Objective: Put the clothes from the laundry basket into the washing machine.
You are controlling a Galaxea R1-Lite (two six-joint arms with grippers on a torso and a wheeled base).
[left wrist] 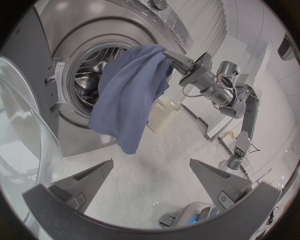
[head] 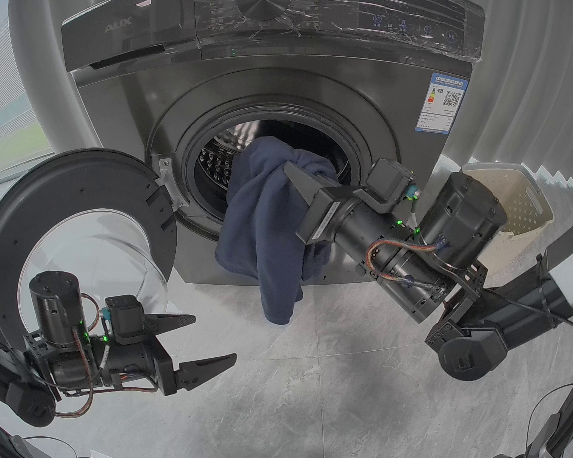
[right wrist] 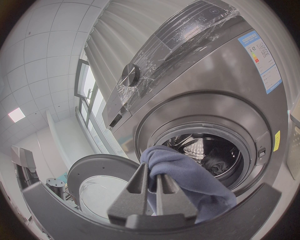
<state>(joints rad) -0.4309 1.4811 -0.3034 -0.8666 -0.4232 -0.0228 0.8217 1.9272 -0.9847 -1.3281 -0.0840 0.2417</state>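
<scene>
Blue garment (head: 262, 238) between right fingers (head: 301, 179)

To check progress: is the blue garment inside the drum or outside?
Outside: held by the right claw, the blue garment hangs before the washing machine opening.

Washing machine (head: 358, 101) front: grey metal, satin sheen. Its control panel (head: 334, 24): glossy black under wrinkled clear film. Drum (head: 216, 160) inside it: polished, perforated steel. Garment (head: 262, 226) at its mouth: soft, matt navy cloth. Laundry basket (head: 520, 197) beside it: cream matt plastic. Floor (head: 310, 381) below: smooth, faintly glossy tile.
</scene>
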